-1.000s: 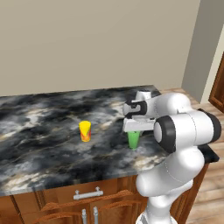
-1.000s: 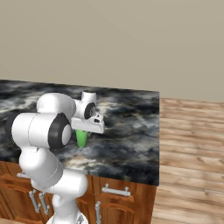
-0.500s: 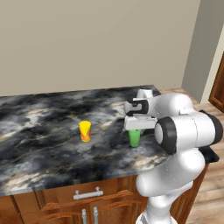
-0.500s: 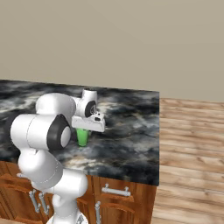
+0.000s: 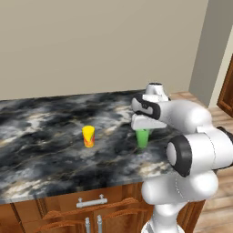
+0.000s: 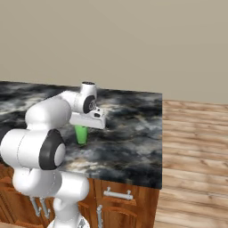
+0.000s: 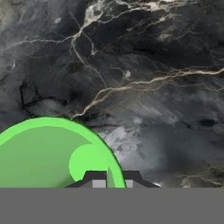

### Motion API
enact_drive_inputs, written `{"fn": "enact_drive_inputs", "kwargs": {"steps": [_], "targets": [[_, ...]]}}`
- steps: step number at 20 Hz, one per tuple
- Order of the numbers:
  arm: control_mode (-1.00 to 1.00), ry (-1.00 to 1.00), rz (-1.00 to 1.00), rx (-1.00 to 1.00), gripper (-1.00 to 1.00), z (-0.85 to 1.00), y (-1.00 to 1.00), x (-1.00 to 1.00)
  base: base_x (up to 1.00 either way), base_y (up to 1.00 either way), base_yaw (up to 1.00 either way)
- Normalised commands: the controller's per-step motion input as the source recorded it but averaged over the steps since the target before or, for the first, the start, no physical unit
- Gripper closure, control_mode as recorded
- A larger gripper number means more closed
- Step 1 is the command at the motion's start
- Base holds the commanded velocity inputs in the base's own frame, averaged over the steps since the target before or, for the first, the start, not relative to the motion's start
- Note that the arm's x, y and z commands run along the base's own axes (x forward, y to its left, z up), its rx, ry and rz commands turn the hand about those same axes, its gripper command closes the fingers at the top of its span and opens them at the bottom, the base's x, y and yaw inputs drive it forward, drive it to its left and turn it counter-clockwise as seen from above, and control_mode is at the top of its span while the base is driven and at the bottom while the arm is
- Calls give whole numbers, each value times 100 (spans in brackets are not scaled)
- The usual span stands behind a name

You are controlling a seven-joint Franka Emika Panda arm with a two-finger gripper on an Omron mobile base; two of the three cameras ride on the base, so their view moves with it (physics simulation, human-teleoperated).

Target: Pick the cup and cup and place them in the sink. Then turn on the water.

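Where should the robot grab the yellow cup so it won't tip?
Probably from above, pinching the yellow cup across its rim. It stands upright and open-topped on the counter, well apart from the green cup, so the pincer has room.

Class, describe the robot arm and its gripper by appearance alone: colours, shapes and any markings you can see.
The arm is glossy white, built of rounded tubular segments with dark grey-black rings at the joints. The hand is a white block with a dark patch. The gripper has two small dark finger tips with lighter grey pads. No cables are visible.

White rounded arm (image 5: pixel 191 150), dark joints
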Motion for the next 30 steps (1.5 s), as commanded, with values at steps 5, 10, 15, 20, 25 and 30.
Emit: {"fn": "enact_drive_inputs", "kwargs": {"steps": [5,10,15,20,25,30], "targets": [[-100,-1,0,0,100,68,0,-21,0,0,0],[-100,0,0,0,100,58,-1,-20,0,0,0],[-100,0,0,0,100,34,-6,-30,0,0,0],[-100,-1,0,0,100,25,-10,-27,0,0,0],[-100,0,0,0,100,17,-10,-18,0,0,0],[-100,0,0,0,100,8,-5,-25,0,0,0]]}}
